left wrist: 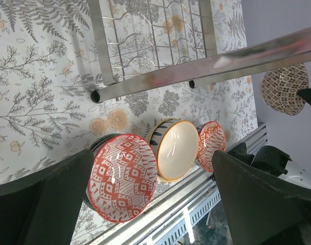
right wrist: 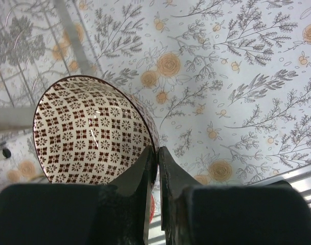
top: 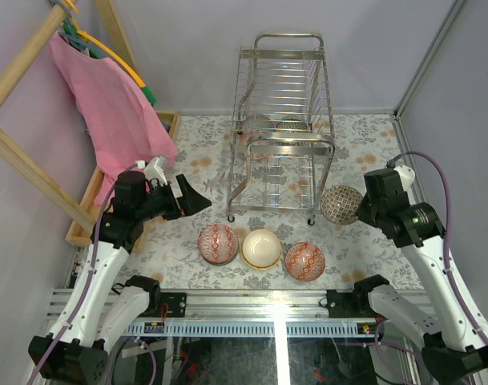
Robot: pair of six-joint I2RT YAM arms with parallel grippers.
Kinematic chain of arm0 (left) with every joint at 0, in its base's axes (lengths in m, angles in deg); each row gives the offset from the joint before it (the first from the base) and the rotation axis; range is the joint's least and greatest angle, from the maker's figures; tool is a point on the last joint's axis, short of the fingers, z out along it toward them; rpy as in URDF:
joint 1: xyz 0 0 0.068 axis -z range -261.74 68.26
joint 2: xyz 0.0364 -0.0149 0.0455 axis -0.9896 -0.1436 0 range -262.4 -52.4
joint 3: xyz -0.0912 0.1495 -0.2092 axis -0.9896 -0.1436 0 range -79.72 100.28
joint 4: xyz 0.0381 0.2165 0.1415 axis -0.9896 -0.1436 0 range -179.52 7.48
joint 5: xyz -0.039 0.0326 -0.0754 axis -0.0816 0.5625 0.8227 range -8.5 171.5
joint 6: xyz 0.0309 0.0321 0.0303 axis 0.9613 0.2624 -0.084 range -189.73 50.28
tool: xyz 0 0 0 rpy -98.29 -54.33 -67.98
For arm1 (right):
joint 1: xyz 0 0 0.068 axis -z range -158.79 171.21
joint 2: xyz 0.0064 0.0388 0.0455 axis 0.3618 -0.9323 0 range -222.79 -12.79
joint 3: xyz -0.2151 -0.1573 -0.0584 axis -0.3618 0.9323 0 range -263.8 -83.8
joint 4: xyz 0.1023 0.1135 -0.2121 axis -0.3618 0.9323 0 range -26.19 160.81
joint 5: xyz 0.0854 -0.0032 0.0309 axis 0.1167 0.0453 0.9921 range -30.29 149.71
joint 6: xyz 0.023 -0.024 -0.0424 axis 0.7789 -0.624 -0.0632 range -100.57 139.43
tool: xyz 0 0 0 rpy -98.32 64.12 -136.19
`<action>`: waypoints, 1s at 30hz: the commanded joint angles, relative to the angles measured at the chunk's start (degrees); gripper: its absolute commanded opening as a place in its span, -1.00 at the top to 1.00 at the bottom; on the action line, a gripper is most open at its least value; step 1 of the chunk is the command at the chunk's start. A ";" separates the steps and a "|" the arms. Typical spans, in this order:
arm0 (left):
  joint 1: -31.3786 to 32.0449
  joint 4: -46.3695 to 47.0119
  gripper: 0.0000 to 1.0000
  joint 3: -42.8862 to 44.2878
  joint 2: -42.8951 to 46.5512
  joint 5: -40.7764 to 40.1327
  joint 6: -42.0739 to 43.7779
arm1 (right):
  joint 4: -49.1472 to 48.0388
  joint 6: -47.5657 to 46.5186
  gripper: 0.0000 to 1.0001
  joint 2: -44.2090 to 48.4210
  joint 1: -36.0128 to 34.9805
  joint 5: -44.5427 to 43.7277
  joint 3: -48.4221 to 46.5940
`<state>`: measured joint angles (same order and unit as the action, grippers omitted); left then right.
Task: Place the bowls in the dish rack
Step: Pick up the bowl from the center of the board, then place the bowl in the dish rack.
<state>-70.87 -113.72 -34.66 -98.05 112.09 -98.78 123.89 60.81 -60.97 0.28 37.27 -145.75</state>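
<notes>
Step in hand: the brown-checked bowl [top: 340,204] is being carried to the dish rack [top: 292,147]; this looks like mid-transfer, with bowls already in the rack
Right end effector [right wrist: 156,153]: pressed together on the bowl's rim, one finger inside and one outside, so the bowl hangs tilted with its opening towards the wrist camera
Bowl's place: in the air just beside the rack's right side, near the front right leg and clear of the bench [top: 364,152]
Left end effector [top: 194,199]: spread and holding nothing, hovering left of the rack
Waiting bowls: red-white bowl [top: 219,243], cream bowl [top: 261,248] and red bowl [top: 305,261] sit in a close row on the bench in front of the rack
Rack load: two bowls appear to sit lower down, around the rack's middle; the nearer slots look free
Doing it well: raise the bowl above the top rail before moving inward, turn it on edge in line with the dividers, lower it into a free slot, and release only once the wires carry it
Risk: a thin rim pinch on glazed ceramic; a knock against the side wires could twist the bowl loose
</notes>
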 commanded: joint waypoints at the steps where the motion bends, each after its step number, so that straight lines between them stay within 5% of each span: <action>1: 0.27 3.99 -0.99 2.82 -0.42 2.07 -0.08 | -7.46 -2.44 1.00 -2.30 6.95 5.31 -1.55; 10: 0.30 2.73 -0.99 1.01 -1.51 8.39 -0.15 | -11.87 -5.96 1.00 -10.28 21.00 12.44 -10.15; 17: 0.29 6.01 -0.99 -2.36 0.49 10.71 -3.46 | -20.78 -5.58 1.00 -19.33 21.37 11.48 -14.18; 30: 0.28 10.08 -0.99 -4.80 -4.82 9.55 -1.59 | -51.22 -14.32 1.00 -34.15 21.81 14.02 -8.02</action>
<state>-70.87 -107.38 -37.83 -101.44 120.09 -100.05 89.31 50.65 -94.50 21.59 48.97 -156.26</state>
